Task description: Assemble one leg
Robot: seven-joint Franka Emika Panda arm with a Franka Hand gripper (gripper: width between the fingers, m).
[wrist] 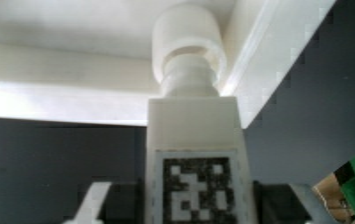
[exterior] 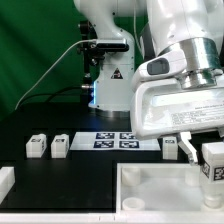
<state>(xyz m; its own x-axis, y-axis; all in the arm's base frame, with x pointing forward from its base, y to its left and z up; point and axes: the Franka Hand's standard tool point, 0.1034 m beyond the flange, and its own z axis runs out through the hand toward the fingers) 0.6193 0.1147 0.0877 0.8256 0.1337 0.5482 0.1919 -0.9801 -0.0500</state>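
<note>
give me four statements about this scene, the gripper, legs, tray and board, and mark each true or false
1. The gripper is shut on a small white blocky plastic leg bearing a black-and-white tag. True.
2. The thin flat white marker board lies inside the large white tray-like square piece. False: it lies on the black table, behind the tray.
3. Two loose white legs stand toward the exterior view's left. True.
4. The held leg rests on the marker board. False: it is at the tray, near the exterior view's right edge.
</note>
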